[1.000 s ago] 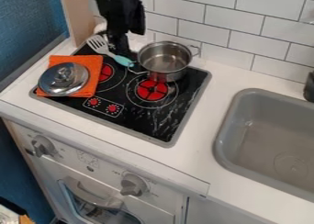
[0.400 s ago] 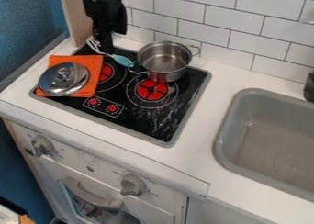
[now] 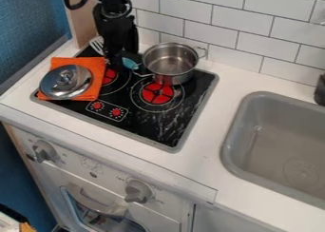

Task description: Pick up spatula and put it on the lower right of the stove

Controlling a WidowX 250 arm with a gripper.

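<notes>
The black gripper (image 3: 115,61) hangs low over the upper left of the stove (image 3: 166,126), in front of the middle of the spatula. To its left shows the white slotted head of the spatula (image 3: 97,44), and to its right the turquoise handle (image 3: 130,63), lying close to the pot. How the fingers stand around the spatula is hidden by the dark gripper against the black stove top.
A steel pot (image 3: 170,63) stands on the stove's upper right. A silver lid (image 3: 66,82) rests on an orange cloth (image 3: 95,67) at the left. The grey sink (image 3: 279,145) is at the right; a tiled wall (image 3: 234,17) rises behind.
The gripper first shifted left, then came down and toward the camera, now covering the spatula's middle. The spatula appears to lie where it was.
</notes>
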